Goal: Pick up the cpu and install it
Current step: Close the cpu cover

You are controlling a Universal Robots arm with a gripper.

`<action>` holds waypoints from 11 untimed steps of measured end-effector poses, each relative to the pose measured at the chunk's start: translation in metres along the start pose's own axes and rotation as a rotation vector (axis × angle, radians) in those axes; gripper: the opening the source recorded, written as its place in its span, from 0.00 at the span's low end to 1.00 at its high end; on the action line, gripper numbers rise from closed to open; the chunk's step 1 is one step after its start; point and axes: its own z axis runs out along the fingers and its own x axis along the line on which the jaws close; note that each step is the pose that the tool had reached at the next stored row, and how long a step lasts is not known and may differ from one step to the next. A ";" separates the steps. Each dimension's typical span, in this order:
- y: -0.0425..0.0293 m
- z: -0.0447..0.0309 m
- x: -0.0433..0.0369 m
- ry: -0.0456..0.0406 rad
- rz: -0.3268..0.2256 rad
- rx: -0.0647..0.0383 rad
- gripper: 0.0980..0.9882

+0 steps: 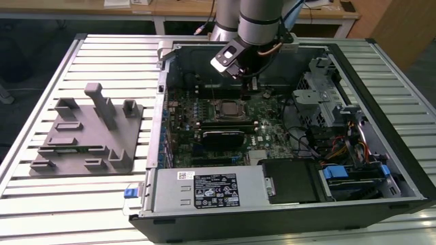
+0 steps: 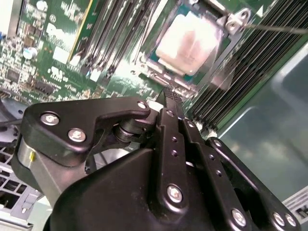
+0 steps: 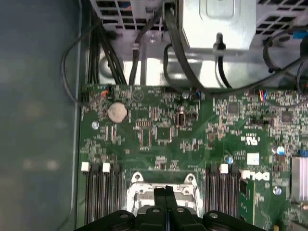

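Tool (image 2: 169, 92) closed tight, empty, hovering near cpu (image 2: 190, 41) seated in socket (image 2: 159, 79)

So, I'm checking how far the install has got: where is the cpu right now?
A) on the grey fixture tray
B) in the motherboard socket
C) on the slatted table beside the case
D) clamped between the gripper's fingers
B: in the second wrist view the cpu lies silver side up inside the socket frame on the motherboard, and the gripper above it is shut on nothing.
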 end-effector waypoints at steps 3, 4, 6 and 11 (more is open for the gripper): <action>-0.0065 -0.0001 0.0000 0.0001 0.000 0.000 0.01; -0.0085 -0.0002 0.0000 0.0000 0.000 0.000 0.01; -0.0123 -0.0003 0.0001 0.0000 0.000 0.000 0.01; -0.0215 -0.0005 0.0001 0.0000 0.000 0.000 0.01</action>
